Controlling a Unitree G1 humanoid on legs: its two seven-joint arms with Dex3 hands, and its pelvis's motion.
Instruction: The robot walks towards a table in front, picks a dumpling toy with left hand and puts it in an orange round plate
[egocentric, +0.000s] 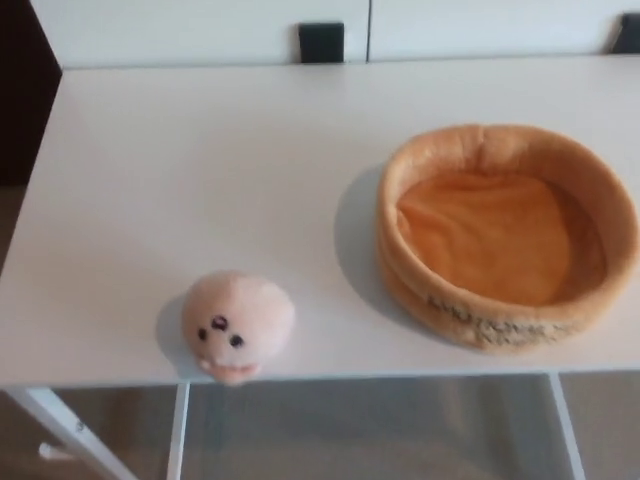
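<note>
Neither of my hands shows in the head view, so I cannot tell if my fingers are released, clenched or grasping anything

Nearest me, the floor (400, 430) shows grey-brown under the table edge, with white table legs (60, 430) slanting down at lower left and another thin leg at lower right

Dumpling (238, 326) sits on the table (200, 180) right at the near edge, left of centre, pale pink, round, small dark eye marks facing me, a little lip overhanging toward the edge; it casts a soft shadow to its left

Plate (508, 235) is to the right of the dumpling and a bit farther back, well apart from it, not touching; soft orange round thing with a thick raised rim, darker orange inside, nothing in it; dark lettering on the near rim, too blurred to read; its right side runs close to the picture edge; shadow falls on its left

Past the far table edge, white cabinet (180, 30) fronts with a vertical seam between them, a black handle (321, 42) near centre, another black bit at the top right corner

Dark area at far left beside the table
</note>
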